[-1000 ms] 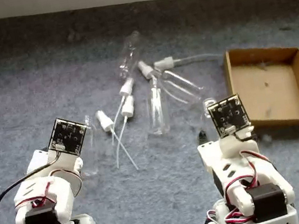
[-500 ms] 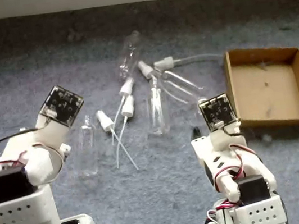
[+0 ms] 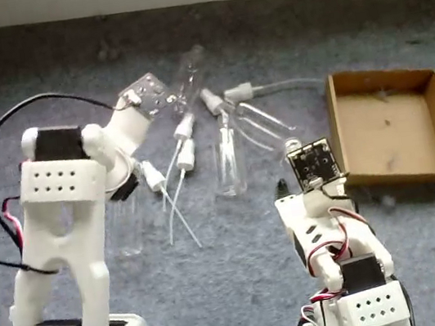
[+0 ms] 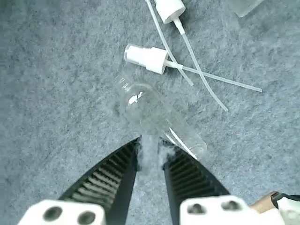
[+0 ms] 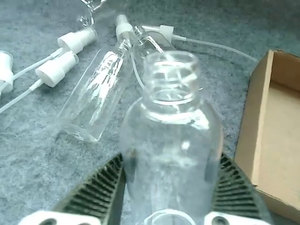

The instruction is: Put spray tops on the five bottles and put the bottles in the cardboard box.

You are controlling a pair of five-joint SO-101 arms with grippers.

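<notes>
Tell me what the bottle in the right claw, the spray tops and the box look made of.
Bottle: clear, glossy, see-through with bright glints; glass or hard plastic, can't tell. Spray tops: white matte plastic, thin translucent tubes. Box: plain brown cardboard, matte.

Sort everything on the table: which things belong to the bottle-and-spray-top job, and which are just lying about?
Job: gripped bottle, loose bottles, spray tops, cardboard box.
Just there: grey carpet, black cable.
</notes>
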